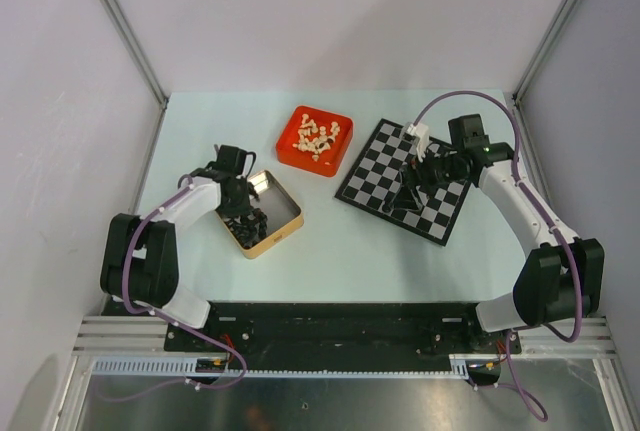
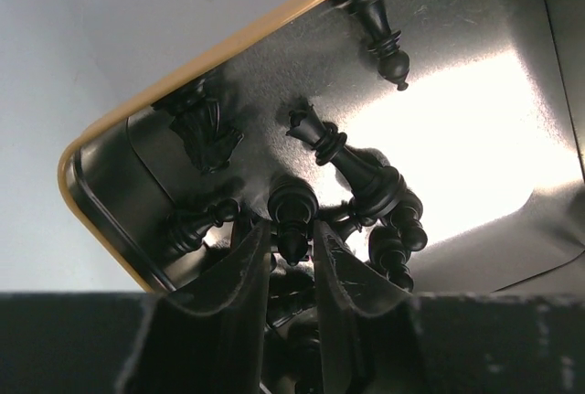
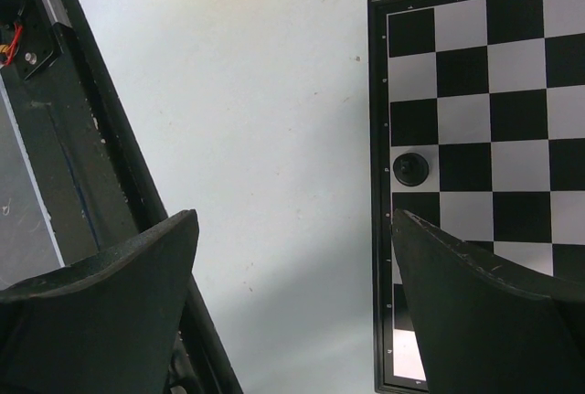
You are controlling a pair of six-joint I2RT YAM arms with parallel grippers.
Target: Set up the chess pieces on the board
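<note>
Left gripper grasps pawn near tin rim; right gripper released over board edge.

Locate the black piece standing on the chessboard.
Right wrist view: the glossy black chess piece stands on a grey left-edge square of the black-and-silver chessboard.

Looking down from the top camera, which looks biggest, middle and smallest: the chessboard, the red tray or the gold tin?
1. Board: clearly the largest.
2. Gold tin and red tray: they look about the same size. The left gripper hides part of the tin, so I won't rank these two.
</note>
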